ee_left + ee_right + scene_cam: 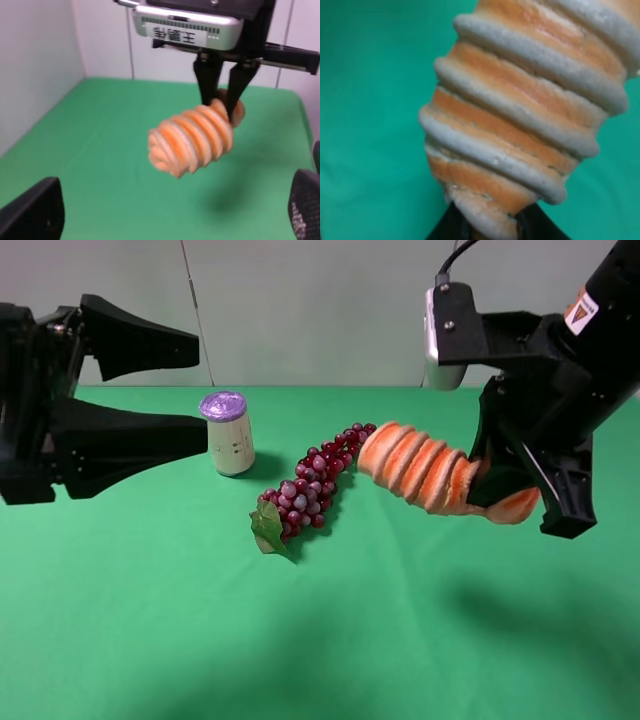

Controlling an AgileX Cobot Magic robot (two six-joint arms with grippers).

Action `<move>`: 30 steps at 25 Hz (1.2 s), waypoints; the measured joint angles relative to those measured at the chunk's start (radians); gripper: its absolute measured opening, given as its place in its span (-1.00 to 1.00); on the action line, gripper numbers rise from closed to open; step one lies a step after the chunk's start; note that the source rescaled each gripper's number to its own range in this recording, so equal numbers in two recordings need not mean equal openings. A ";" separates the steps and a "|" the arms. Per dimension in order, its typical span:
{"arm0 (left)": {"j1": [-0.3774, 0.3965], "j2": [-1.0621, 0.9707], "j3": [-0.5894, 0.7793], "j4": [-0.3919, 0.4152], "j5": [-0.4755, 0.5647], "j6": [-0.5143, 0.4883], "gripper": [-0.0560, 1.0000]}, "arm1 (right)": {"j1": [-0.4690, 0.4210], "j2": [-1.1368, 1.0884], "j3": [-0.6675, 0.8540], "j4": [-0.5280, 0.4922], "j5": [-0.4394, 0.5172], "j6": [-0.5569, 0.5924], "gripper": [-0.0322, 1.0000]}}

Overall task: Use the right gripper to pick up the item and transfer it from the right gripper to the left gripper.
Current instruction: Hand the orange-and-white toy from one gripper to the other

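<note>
**Striped roll held aloft in right gripper, left jaws spread wide**

The right gripper [525, 502], at the right of the high camera's frame, pinches one end of the orange-and-cream ridged roll [425, 470] between its black fingers. The roll is clear of the green cloth [150, 630], tilted, with its free end pointing toward the middle of the frame and a soft shadow on the cloth below. That free end shows just beside the upper end of a dark red grape bunch [315, 490], which lies slantwise at the centre of the cloth with a green leaf [268, 528] at its lower end. A cream can [230, 443] with a purple lid [222, 405] stands upright left of the grapes.

The left gripper [200, 388] fills the left edge of the frame, its two black fingers wide apart and holding nothing, well apart from the roll. Its lower fingertip shows just left of the can.

From the left wrist camera the roll is seen side-on at mid-frame, gripped from above under a white box [185, 27] with dark printed characters. The right wrist camera is filled by the roll's ridges, and black finger parts [455, 225] show at the lower edge.
</note>
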 joint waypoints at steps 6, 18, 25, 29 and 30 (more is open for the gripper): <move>-0.039 0.104 -0.063 -0.021 0.107 0.096 1.00 | 0.000 0.000 -0.015 0.024 0.014 -0.055 -0.93; -0.174 0.260 -0.127 -0.015 0.118 0.139 1.00 | 0.000 0.000 -0.015 0.034 0.017 -0.096 -0.93; -0.234 0.331 -0.128 -0.004 0.111 0.226 1.00 | 0.000 0.000 -0.015 0.035 0.009 -0.100 -0.93; -0.273 0.384 -0.129 -0.011 0.068 0.294 1.00 | 0.000 0.000 -0.015 0.045 0.009 -0.101 -0.93; -0.274 0.394 -0.130 -0.020 0.066 0.308 1.00 | 0.000 0.000 -0.015 0.047 0.009 -0.101 -0.93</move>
